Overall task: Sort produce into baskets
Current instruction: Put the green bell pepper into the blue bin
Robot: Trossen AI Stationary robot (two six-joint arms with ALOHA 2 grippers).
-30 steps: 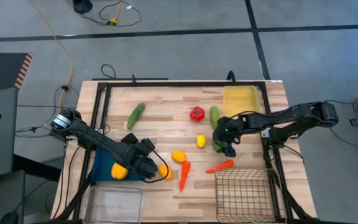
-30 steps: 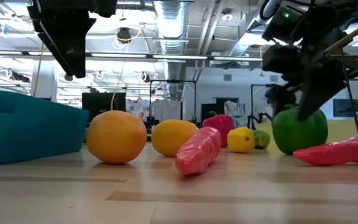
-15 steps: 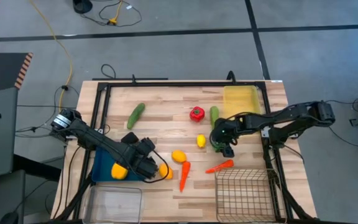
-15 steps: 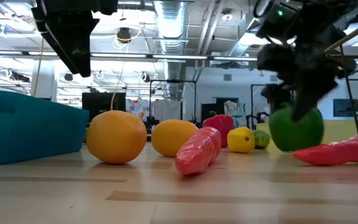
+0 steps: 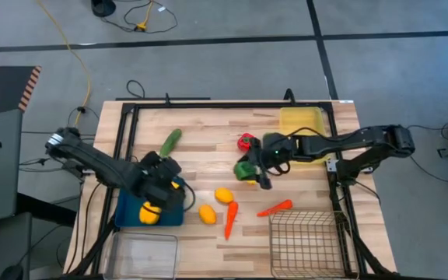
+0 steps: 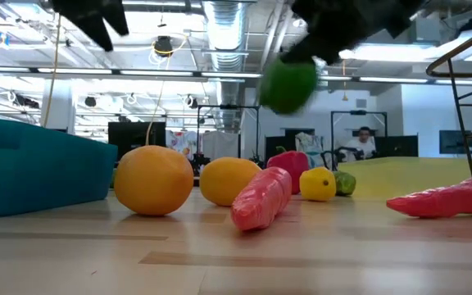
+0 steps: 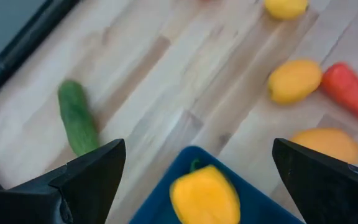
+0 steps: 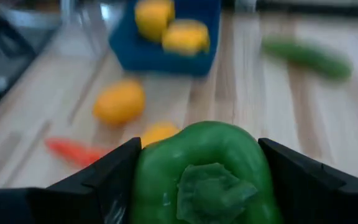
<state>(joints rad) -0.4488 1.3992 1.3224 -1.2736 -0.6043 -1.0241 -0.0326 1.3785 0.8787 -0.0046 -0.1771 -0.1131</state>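
Note:
My right gripper (image 5: 253, 171) is shut on a green bell pepper (image 5: 244, 168) above the middle of the table; the pepper shows high in the low view (image 6: 289, 82). My left gripper (image 5: 166, 180) is open and empty (image 7: 199, 149) above the far end of the blue tray (image 5: 127, 211), where a yellow pepper (image 7: 204, 196) lies. On the wood lie a cucumber (image 5: 170, 141), a red pepper (image 5: 245, 141), two orange lemons (image 5: 223, 195) (image 5: 207, 213) and two carrots (image 5: 230, 220) (image 5: 274, 208). My right gripper pinches the green pepper by two opposite sides (image 8: 145, 174), one finger on each. The fingers come from the table's right. The pepper's stem end (image 8: 213, 186) faces the wrist camera. The pepper is lifted clear of the table.
A translucent yellow tray (image 5: 302, 124) stands at the far right, a wire mesh basket (image 5: 306, 243) at the near right and a clear bin (image 5: 142, 253) at the near left. A black frame (image 5: 208, 105) runs around the table.
My right gripper has lifted the green pepper off the table and carried it up and toward the table's left. My left gripper has risen and drawn back from the orange lemon toward the far left, over the blue tray.

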